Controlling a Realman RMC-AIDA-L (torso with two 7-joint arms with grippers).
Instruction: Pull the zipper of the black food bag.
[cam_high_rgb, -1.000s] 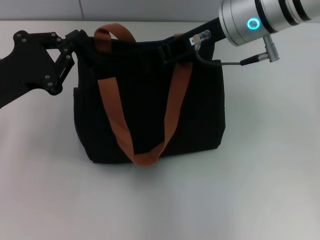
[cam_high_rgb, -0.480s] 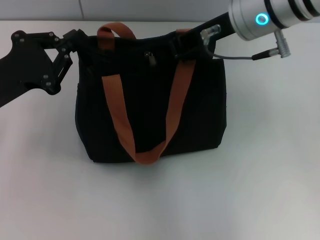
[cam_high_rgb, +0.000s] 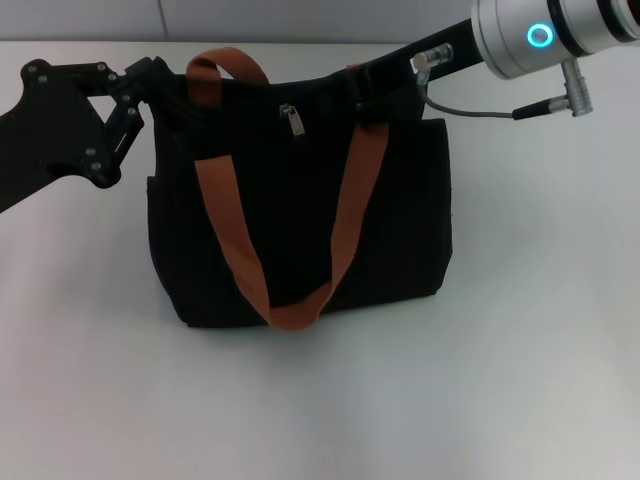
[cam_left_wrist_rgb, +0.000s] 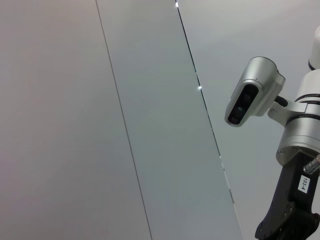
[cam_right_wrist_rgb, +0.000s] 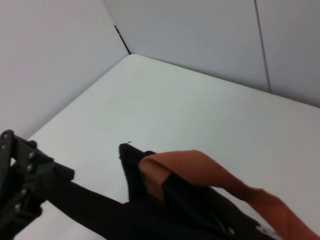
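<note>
The black food bag stood upright on the white counter, near its far edge, with one rust-brown strap hanging in a loop down its front face and the other strap's top arching above the bag's upper left corner. The zipper — a small silver pull tab — hung at the top edge of the bag, between the two legs of the front strap and nearer the left one; no claw touched it. The left claw sat at the bag's upper left corner, its black linkage spread out beside the fabric and its tips pressed against the corner; it seemed closed on the fabric there, though the dark-on-dark contact made that hard to confirm. The right claw reached in from the upper right to the bag's top edge, close to where the front strap met the rim — whether its fingers were spread or closed could not be made out against the black fabric. In the right wrist view, the bag's corner and an orange strap showed over the counter, with the left arm's linkage beside them.
</note>
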